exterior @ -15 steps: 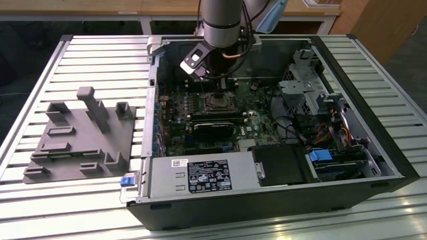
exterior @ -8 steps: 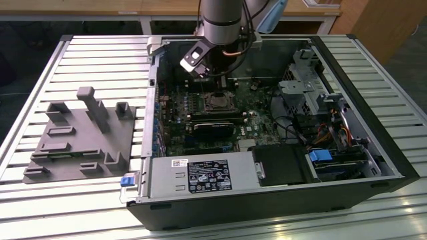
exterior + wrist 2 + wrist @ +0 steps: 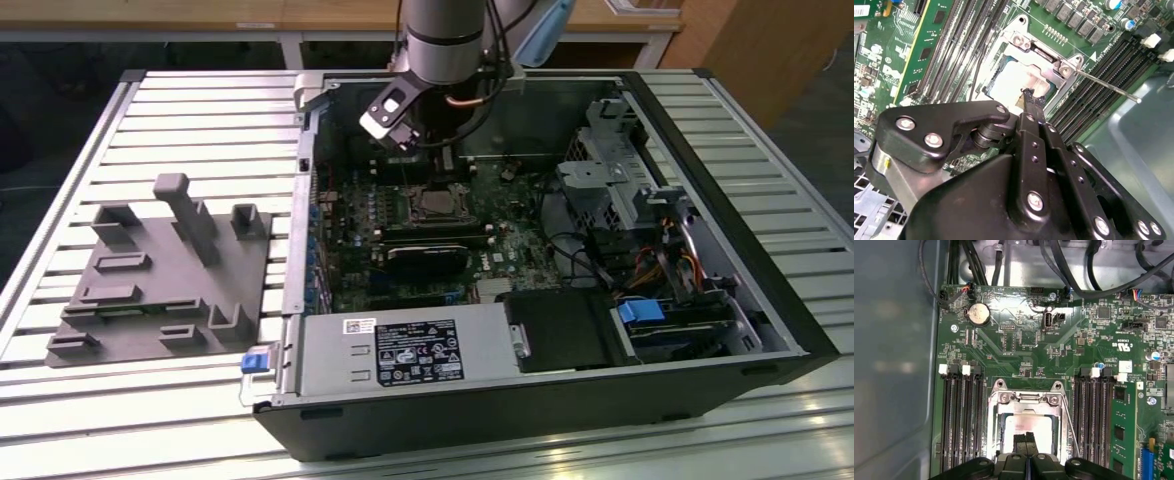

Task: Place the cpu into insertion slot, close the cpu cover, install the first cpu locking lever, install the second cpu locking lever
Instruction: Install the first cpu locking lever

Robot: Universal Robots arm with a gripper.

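Note:
In both wrist views the cpu [image 3: 1015, 424] [image 3: 1006, 82] lies with its silver top up in the insertion slot [image 3: 434, 204] on the green board. The cpu cover [image 3: 1026, 401] [image 3: 1041, 52], a silvery windowed frame, lies down around the chip. One thin locking lever [image 3: 1104, 86] [image 3: 1070, 427] juts out free over the memory slots. My gripper [image 3: 1028, 436] [image 3: 1029, 95] [image 3: 407, 140] is shut with nothing between its fingers. Its tips hang right over the chip's middle; whether they touch it I cannot tell.
Long black memory slots [image 3: 961, 415] flank the socket on both sides. A green memory module sits just in front of the nearer slots. Cables [image 3: 1069, 265] run along the board's right edge in the exterior view. A grey fixture [image 3: 160, 270] lies at the exterior view's left.

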